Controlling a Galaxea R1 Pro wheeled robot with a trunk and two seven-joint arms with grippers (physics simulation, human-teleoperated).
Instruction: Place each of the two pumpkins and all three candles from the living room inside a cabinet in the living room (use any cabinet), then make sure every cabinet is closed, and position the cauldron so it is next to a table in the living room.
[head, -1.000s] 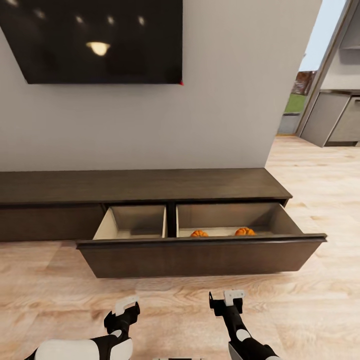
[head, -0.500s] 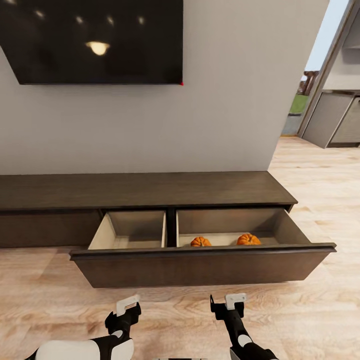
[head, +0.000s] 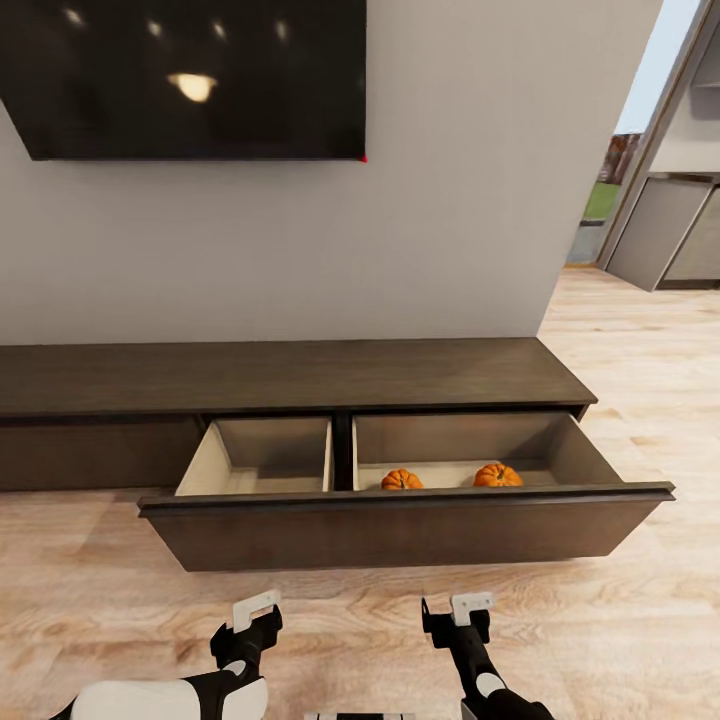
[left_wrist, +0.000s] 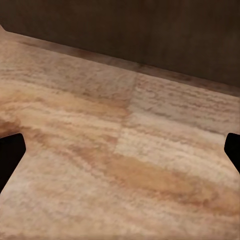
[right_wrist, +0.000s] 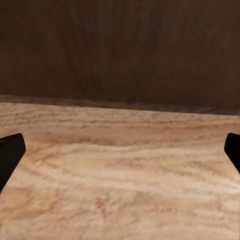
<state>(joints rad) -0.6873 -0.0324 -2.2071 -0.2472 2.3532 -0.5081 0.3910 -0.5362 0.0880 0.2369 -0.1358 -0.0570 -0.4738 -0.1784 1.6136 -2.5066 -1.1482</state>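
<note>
We had the long, low dark brown wooden cabinet (head: 290, 375) in front of us against the grey wall, below the black wall-mounted screen (head: 190, 75). Its wide drawer (head: 400, 530) stood pulled out over the light wood plank floor (head: 620, 640).

Both small bright orange ribbed pumpkins (head: 401, 480) (head: 497, 475) sat in the drawer's right-hand compartment, apart from each other, close behind the drawer front. The left-hand compartment looked bare as far as the front let us see. No candles or cauldron in sight.

Left gripper (head: 250, 625) and right gripper (head: 457, 620) hung low over the floor, just short of the drawer front. In each wrist view the fingers (left_wrist: 11, 155) (right_wrist: 10, 152) sat at opposite edges, so both were spread wide and held nothing.

Our read: pumpkins done, candles pending, drawer not yet shut.

Risks from here:
- Shutting the drawer now would mean reopening it for the candles.
- Drawer front stuck out toward the base; driving or turning away tight could clip it with an arm.
- A hard push to close could roll the pumpkins, since they were loose and round.
- An uneven one-sided push on so wide a front could skew it.
</note>
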